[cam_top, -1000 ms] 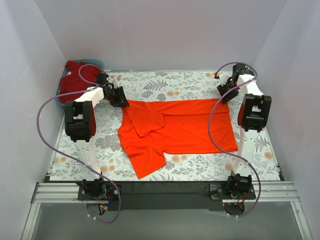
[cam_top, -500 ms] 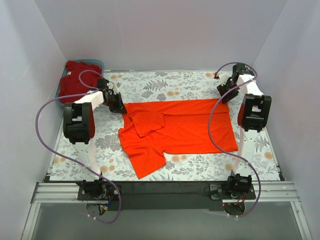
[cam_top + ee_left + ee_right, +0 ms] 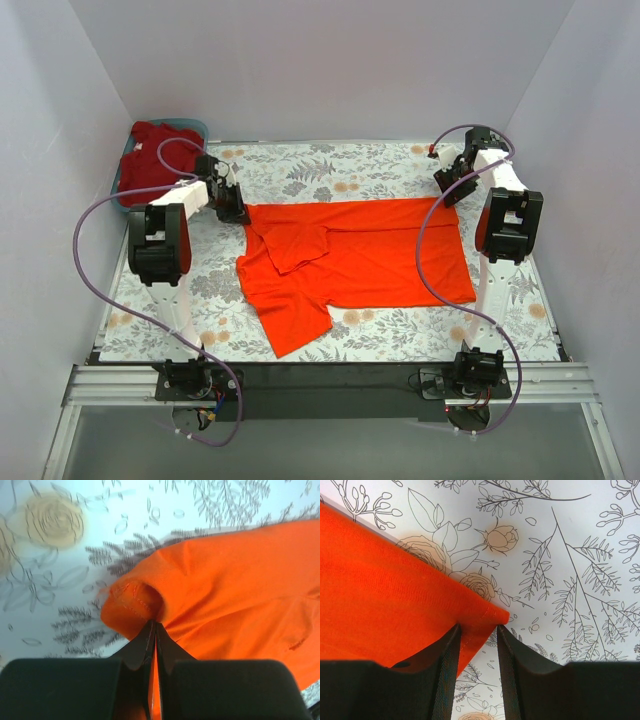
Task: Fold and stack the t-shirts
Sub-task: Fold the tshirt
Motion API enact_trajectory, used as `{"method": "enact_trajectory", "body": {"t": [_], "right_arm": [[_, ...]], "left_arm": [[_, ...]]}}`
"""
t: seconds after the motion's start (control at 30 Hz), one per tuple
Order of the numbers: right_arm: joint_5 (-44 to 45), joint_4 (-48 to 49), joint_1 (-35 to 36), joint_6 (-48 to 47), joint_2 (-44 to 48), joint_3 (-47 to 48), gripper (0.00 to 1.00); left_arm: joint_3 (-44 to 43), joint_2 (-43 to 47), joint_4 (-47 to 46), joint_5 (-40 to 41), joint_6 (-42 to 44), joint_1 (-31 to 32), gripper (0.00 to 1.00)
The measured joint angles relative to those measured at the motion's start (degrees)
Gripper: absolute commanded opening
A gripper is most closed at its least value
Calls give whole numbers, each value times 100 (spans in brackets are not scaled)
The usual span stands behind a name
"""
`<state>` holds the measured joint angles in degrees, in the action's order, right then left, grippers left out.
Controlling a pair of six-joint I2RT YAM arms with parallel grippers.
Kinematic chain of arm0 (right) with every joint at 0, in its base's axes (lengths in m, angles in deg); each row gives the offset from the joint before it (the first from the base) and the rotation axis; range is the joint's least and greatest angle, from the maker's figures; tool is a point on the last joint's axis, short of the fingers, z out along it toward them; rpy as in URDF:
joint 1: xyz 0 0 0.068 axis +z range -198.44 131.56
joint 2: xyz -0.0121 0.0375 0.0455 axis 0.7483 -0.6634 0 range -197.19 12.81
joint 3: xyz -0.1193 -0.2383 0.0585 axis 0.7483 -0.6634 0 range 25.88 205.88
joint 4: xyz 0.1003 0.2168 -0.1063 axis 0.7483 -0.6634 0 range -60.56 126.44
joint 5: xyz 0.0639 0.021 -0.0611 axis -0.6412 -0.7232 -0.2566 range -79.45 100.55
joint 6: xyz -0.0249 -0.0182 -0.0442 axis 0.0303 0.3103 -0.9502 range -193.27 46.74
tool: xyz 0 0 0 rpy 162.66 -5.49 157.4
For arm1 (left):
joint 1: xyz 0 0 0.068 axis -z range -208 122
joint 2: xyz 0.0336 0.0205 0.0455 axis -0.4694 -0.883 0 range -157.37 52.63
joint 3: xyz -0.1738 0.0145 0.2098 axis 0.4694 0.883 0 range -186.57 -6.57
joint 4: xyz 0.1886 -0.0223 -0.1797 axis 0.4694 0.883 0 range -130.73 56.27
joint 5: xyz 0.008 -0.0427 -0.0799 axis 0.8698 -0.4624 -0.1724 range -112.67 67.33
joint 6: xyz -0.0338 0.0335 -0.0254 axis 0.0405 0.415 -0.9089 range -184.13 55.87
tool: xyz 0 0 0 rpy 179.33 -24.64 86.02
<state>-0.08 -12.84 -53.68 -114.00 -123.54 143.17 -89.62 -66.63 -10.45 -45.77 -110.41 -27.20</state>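
Two arms outstretched, left jaws pinching t-shirt, right jaws parted

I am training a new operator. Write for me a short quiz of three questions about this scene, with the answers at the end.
1. True or false: the crimson t-shirt lies in the blue bin.
2. Which arm's gripper is shut on the orange t-shirt? A. the left; B. the right; C. both.
3. Which part of the orange t-shirt lies between the open fingers of the right gripper?

Key:
1. True.
2. A. The left gripper pinches the cloth.
3. A corner of it.
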Motion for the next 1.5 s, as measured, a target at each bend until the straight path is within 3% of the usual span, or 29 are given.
{"method": "enact_trajectory", "body": {"t": [0.43,0.53,0.57,0.63,0.67,0.7,0.87,0.97,1.03,1.27,1.5], "right_arm": [[-2,-13,13,181,-203,337,41],[7,13,59,297,-295,503,43],[24,24,74,337,-328,560,47],[63,50,96,398,-376,667,52],[76,94,103,426,-385,688,60],[81,116,103,459,-385,699,62],[-68,181,111,365,74,297,88],[-221,120,111,164,986,-382,93],[-334,17,111,-52,1749,-798,91],[-605,-485,201,-916,4072,-2736,66],[-319,-623,876,-1259,4524,-5154,54]], "left_arm": [[-2197,-1392,166,306,157,7,1],[-2605,-1641,164,407,225,7,12],[-2723,-1709,173,400,258,4,25],[-2909,-1799,162,280,367,0,39],[-2922,-1799,138,192,450,-13,45],[-2905,-1777,131,72,535,-31,57],[-2398,-1191,243,-535,914,-179,70],[-2015,-442,481,-944,1279,-264,72],[-1683,289,750,-1311,1805,-310,73],[20,2503,1834,-2083,4028,-212,70],[1602,2896,2507,-1779,5344,577,68]]}}
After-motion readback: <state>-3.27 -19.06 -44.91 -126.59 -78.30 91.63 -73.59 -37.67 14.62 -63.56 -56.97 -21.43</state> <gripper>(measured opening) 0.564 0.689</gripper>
